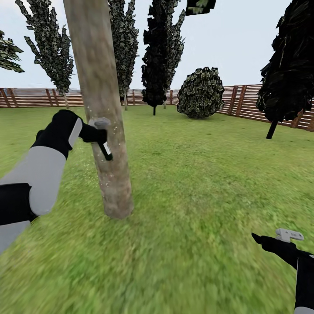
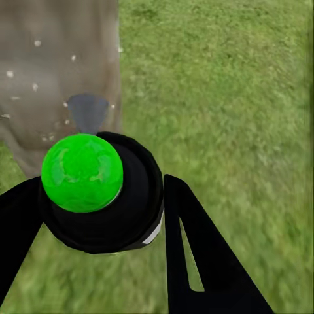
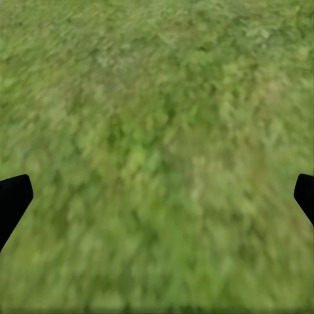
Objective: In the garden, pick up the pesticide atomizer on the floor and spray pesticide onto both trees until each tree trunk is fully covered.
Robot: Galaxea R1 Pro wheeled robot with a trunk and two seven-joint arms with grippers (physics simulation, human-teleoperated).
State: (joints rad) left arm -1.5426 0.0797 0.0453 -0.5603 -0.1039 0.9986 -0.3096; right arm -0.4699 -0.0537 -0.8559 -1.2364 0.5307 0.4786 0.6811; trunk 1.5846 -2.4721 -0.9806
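One thick grey-brown tree trunk [image 1: 101, 109] rises from the grass floor [image 1: 187, 183] at centre-left of the head view. My left gripper [image 1: 99, 134] is shut on the pesticide atomizer [image 1: 106, 150], a slim black sprayer held right against the trunk at mid height. In the left wrist view the atomizer [image 2: 98, 209] shows a round green cap between my black fingers [image 2: 196, 255], and the trunk [image 2: 59, 72] just beyond it is flecked with small white specks. My right gripper [image 1: 266, 242] hangs low at the right, open over bare grass [image 3: 157, 131].
Dark cypresses [image 1: 161, 56] and a round bush [image 1: 200, 92] stand farther back. A large dark tree [image 1: 290, 65] is at the right. A brown slat fence [image 1: 253, 102] rings the lawn. Open grass lies right of the trunk.
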